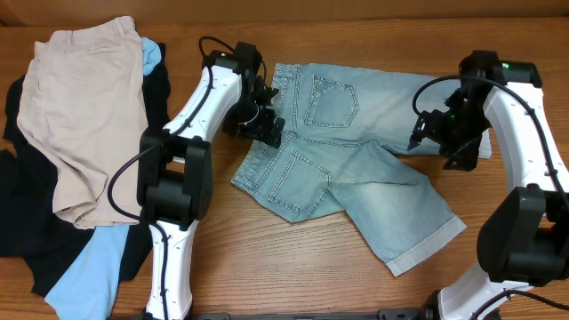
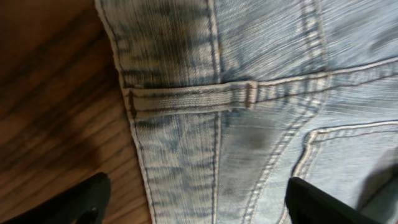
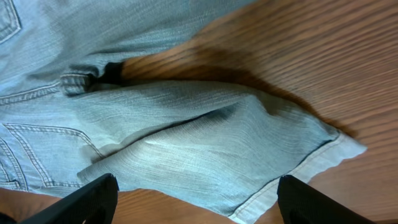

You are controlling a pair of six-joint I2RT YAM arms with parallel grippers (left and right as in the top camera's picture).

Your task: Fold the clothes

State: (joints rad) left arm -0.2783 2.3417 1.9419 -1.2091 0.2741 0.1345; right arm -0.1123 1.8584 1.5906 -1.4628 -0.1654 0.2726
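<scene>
The light-wash denim shorts point(image 1: 356, 169) lie flat on the table, back pockets up, waistband to the left and the two legs spread to the right. My left gripper point(image 1: 267, 120) is open over the waistband edge. The left wrist view shows the belt loop and waistband point(image 2: 186, 99) between its open fingers point(image 2: 199, 205). My right gripper point(image 1: 428, 133) is open and hovers over the lower leg near its cuff. The right wrist view shows the lower leg and hemmed cuff point(image 3: 186, 143) beyond its open fingers point(image 3: 193, 199). Neither gripper holds cloth.
A pile of clothes lies at the table's left: beige shorts point(image 1: 80, 116) on top, a black garment point(image 1: 18, 187) under them, and a sky-blue garment point(image 1: 89, 271) sticking out at the front. Bare wooden table point(image 1: 293, 267) shows in front of the denim shorts.
</scene>
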